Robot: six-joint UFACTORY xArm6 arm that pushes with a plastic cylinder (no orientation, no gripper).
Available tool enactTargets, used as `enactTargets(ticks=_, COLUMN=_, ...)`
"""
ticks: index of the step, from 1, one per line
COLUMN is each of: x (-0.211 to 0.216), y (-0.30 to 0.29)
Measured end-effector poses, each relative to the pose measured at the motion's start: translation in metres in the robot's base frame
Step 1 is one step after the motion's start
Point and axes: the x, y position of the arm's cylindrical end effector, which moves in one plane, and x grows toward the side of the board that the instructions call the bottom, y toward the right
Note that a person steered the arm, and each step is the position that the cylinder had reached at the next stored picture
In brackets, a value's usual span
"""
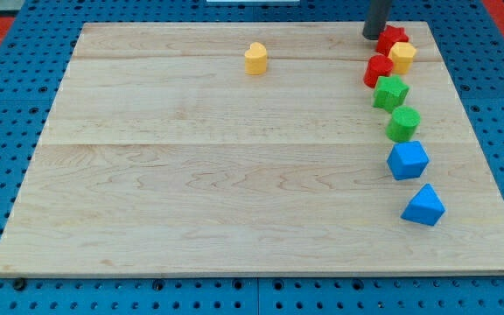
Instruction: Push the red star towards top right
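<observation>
At the view's top right, my tip seemingly touching red star.

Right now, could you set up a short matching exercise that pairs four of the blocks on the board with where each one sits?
Things:
1. red star
2. yellow heart
3. blue triangular block
4. green star

Places:
A. alone, toward the view's top centre
B. lowest in the column on the view's right
C. touching my tip, at the view's top right
D. just below the second red block

Pairs: 1-C, 2-A, 3-B, 4-D
</observation>
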Motion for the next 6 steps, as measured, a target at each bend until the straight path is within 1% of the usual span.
enactTargets(ticks=1, x=-0.029, y=-0.008)
enactTargets(ticks=2, x=-0.029, y=0.060)
enactTargets(ticks=3, x=-0.008, y=0.144)
enactTargets(ticks=4, x=0.026, y=0.130)
enactTargets(ticks=5, x=0.061, y=0.093)
enactTargets(ticks=6, x=0.055, y=0.052)
